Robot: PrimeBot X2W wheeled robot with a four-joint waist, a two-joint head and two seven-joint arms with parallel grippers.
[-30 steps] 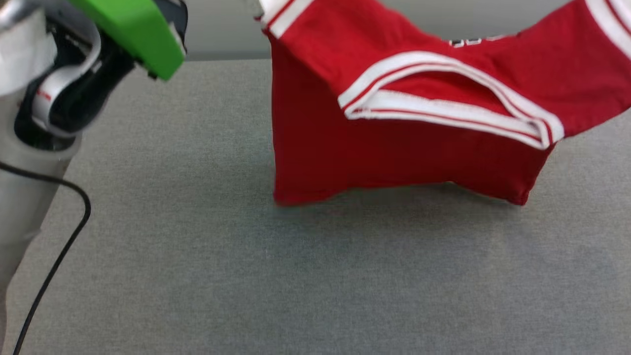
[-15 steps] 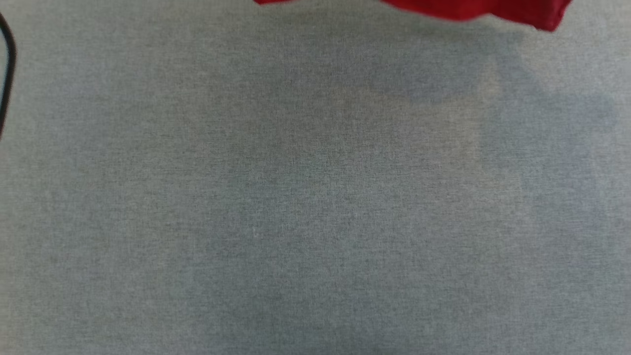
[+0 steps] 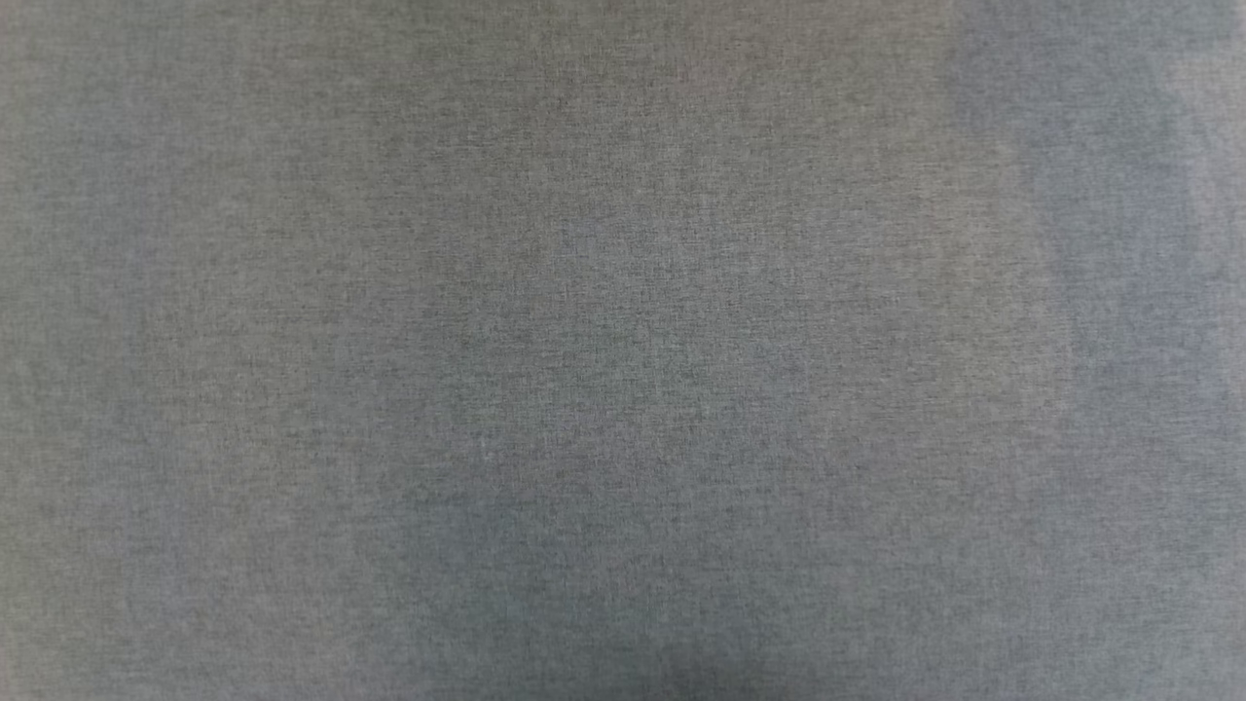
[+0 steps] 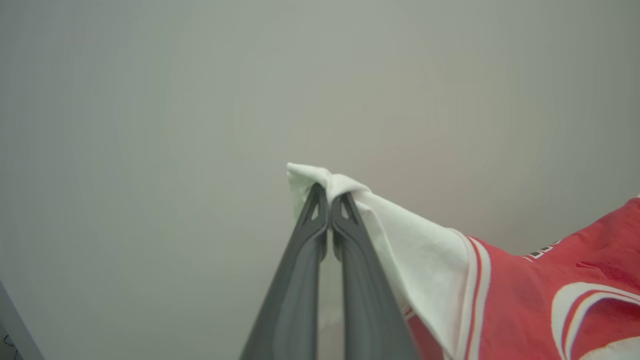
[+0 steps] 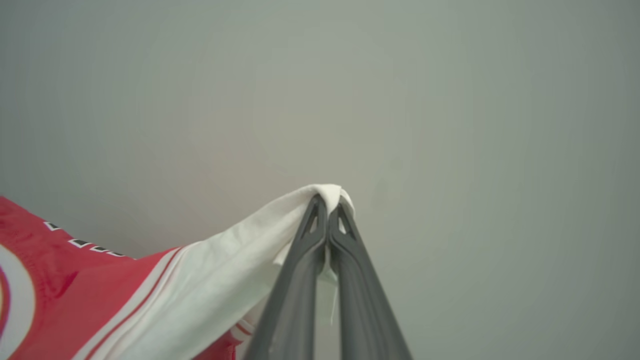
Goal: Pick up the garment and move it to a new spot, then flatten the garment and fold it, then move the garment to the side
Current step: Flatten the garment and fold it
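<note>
A grey woven tabletop [image 3: 623,350] spreads across the head view, with soft darker shadow patches toward its right side and bottom edge. In both wrist views a plain pale wall [image 4: 150,125] forms the backdrop. The garment [image 4: 530,305] hangs in the air between the two arms, off the tabletop, its red body sagging away from each gripper toward the frame edge. A white sleeve [image 4: 425,250] runs up from the red cloth to the left gripper [image 4: 329,200], whose two dark fingers are pressed together with the sleeve's bunched tip pinched between them. The second sleeve [image 5: 235,270] likewise climbs to the right gripper [image 5: 327,202], its fingers closed tight on a fold of white cloth that caps the fingertips. Red-and-white striped trim [image 4: 475,285] marks where sleeve meets body. A sliver of black, white-edged print [image 5: 82,244] peeks over the red cloth's upper fold, too little to read.
</note>
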